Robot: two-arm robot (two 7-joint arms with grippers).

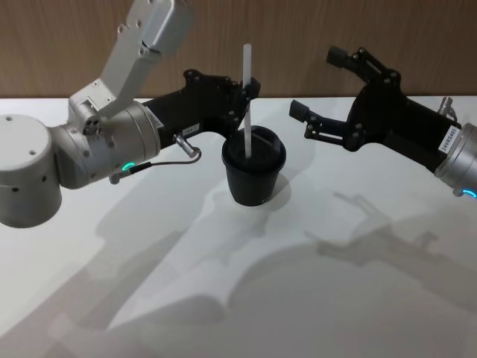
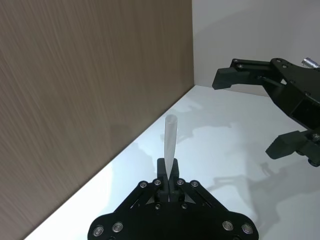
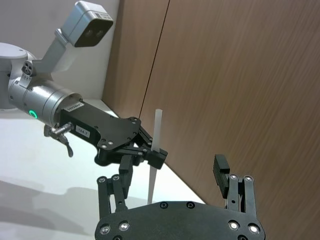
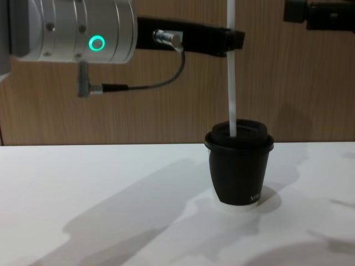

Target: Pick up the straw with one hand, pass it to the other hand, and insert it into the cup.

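Observation:
The black cup point(image 1: 253, 179) with its domed lid stands on the white table, also seen in the chest view as the cup point(image 4: 239, 172). The white straw point(image 1: 247, 97) stands nearly upright with its lower end in the lid. My left gripper point(image 1: 246, 95), on the silver wrist with the green ring, is shut on the straw's upper part point(image 2: 170, 142) above the cup. In the chest view the straw point(image 4: 232, 83) runs from the left gripper point(image 4: 233, 40) down into the lid. My right gripper point(image 1: 317, 82) hangs open to the right of the cup, with nothing between its fingers.
A brown wood-grain wall point(image 1: 298, 30) runs along the table's far edge, close behind both grippers. The white table point(image 1: 223, 298) spreads toward me in front of the cup. A grey cable point(image 4: 150, 83) loops under the left wrist.

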